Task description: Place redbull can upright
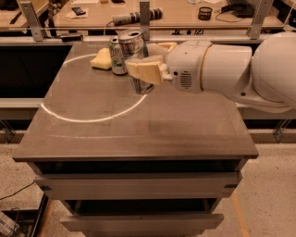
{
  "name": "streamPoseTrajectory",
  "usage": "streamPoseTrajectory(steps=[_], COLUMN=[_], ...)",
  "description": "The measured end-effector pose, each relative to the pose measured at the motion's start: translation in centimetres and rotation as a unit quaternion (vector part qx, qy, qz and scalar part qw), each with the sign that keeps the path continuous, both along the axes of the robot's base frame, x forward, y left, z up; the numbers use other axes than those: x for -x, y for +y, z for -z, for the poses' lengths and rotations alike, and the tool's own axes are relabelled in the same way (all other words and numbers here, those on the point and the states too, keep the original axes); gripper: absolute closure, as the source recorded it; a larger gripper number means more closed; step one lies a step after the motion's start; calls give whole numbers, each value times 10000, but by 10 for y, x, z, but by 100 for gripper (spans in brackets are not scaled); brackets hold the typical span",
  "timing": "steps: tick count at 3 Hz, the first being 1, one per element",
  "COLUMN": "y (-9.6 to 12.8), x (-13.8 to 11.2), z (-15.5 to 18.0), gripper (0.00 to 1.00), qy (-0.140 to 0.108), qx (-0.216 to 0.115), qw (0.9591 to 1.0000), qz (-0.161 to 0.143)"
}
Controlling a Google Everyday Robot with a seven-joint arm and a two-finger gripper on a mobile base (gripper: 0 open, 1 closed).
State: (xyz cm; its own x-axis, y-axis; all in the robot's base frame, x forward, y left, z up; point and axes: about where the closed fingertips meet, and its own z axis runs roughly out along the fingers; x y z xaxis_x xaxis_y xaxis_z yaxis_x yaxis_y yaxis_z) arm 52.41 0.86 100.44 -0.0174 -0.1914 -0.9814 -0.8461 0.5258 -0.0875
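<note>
The redbull can point(134, 48) is a slim silver can. It stands nearly upright, held over the back middle of the brown table point(138, 125). My gripper point(144, 70) is shut around its middle with cream-coloured fingers point(143, 72). The can's open top shows above the fingers and its base shows below them; I cannot tell if it touches the tabletop. The white arm point(231, 69) reaches in from the right.
A white-and-green can point(116, 55) stands just left of the held can. A yellow sponge point(102, 59) lies beside it. A white circle line point(92, 118) is marked on the tabletop. A wooden bench point(185, 14) with clutter runs behind the table.
</note>
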Motion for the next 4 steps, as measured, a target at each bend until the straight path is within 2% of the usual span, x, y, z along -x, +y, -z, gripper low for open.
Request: streamPoseTrajectory(steps=[1, 2, 3, 4], y=[2, -5, -16, -26], x=[2, 5, 10, 17], z=[3, 13, 31, 53], gripper=[100, 100, 100, 100], qy=[-57, -162, -147, -17], qx=[56, -163, -561, -661], qw=[10000, 9997, 9975, 9961], qz=[11, 129, 398, 589])
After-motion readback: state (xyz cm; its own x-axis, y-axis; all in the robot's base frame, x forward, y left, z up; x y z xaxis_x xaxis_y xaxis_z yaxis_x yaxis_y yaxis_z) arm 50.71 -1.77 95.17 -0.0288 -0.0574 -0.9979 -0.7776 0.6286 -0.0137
